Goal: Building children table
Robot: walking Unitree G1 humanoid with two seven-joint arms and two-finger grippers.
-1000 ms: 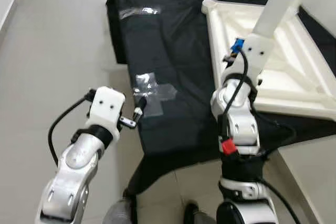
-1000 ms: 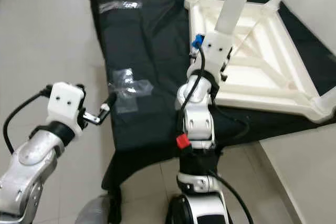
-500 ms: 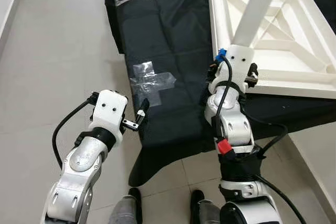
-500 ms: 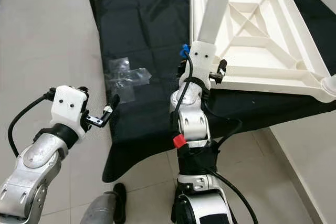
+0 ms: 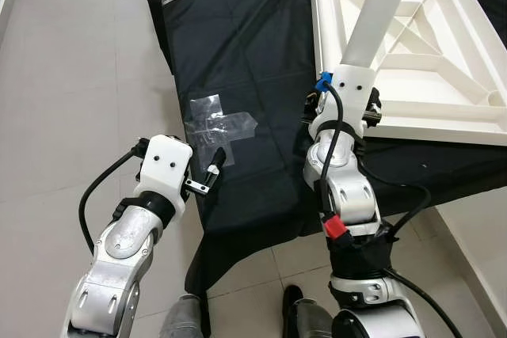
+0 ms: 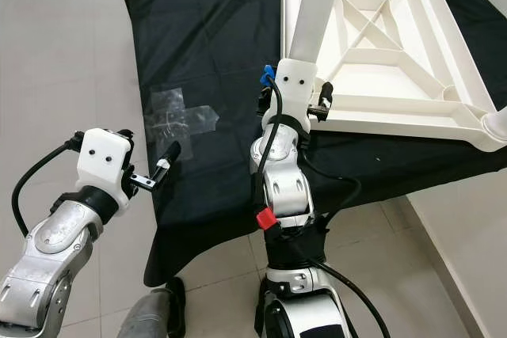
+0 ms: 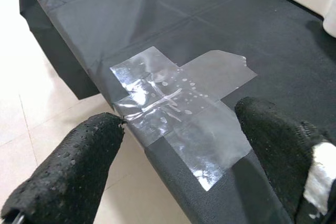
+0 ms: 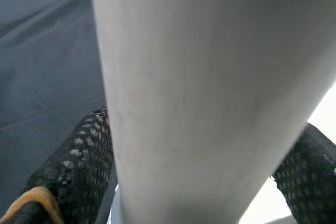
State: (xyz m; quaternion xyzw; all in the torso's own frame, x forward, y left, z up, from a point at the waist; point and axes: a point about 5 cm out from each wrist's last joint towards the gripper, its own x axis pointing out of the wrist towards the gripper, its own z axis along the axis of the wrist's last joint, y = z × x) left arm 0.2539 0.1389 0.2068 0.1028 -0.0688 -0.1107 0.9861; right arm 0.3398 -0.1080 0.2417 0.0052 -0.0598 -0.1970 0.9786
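black mesh-covered fingers of the right gripper are clamped on either side of a thick white cylindrical table leg, which rises upward at the near edge of the upturned white plastic children's table frame. that frame lies underside up on a black cloth sheet spread over a table top above the pale tiled floor. left of the frame, the left gripper hovers with fingers spread wide and empty just above a crossed patch of clear tape at the cloth's edge.
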